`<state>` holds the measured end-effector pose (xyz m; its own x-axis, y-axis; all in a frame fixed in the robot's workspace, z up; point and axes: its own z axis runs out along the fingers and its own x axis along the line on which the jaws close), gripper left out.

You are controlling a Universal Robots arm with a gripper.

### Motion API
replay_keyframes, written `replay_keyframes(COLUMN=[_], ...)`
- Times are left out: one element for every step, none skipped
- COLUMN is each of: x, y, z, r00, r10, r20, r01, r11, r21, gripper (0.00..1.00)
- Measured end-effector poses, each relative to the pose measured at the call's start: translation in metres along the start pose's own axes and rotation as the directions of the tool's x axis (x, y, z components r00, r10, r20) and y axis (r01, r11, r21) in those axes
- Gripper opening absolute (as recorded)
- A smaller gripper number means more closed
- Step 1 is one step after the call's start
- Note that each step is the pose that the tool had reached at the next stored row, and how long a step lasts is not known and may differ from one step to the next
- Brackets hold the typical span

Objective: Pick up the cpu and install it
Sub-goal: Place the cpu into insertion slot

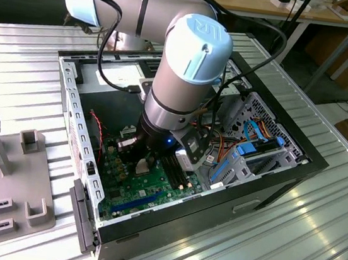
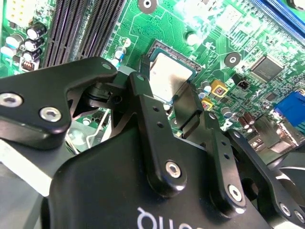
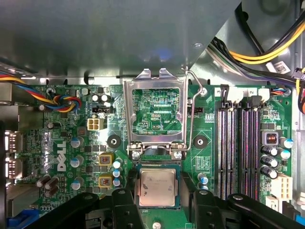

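Cpu [image 3: 157, 187] flat in its socket [image 3: 157, 166], metal top up, edges square to it — hand [image 3: 162, 195] spread either side.

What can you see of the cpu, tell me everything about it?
The cpu is a thin, flat square chip with a dull silver-grey metal top and a narrow green rim. It lies level in its socket on the green motherboard, just beside the hinge of the metal socket frame, which is flipped open, not clamped over it. The hand is right at the chip; the fingers touch its edges.
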<state>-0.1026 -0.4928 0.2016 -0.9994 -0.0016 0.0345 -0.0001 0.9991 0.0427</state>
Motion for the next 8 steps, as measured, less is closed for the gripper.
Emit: replay_keyframes(x=[0.0,0.0,0.0,0.0001,0.0001,0.0001,0.0001,0.0001], y=[0.0,0.0,0.0,0.0,0.0,0.0,0.0,0.0], z=[-0.0004,-0.0006,-0.0007,-0.0007,-0.0009,-0.0009,-0.0009,-0.0008], r00=[1.0,1.0,1.0,1.0,1.0,1.0,1.0,1.0], r10=[0.0,0.0,0.0,0.0,-0.001,-0.001,-0.002,-0.003], r20=[0.0,0.0001,0.0001,0.0001,0.0,-0.0001,-0.0001,-0.0001], r01=[0.0,0.0,0.0,0.0,0.001,0.001,0.002,0.003], r11=[1.0,1.0,1.0,1.0,1.0,1.0,1.0,1.0], r21=[0.0007,0.0013,0.0016,0.0019,0.0026,0.0029,0.003,0.003], gripper=[0.46,0.46,0.46,0.46,0.46,0.46,0.46,0.46])
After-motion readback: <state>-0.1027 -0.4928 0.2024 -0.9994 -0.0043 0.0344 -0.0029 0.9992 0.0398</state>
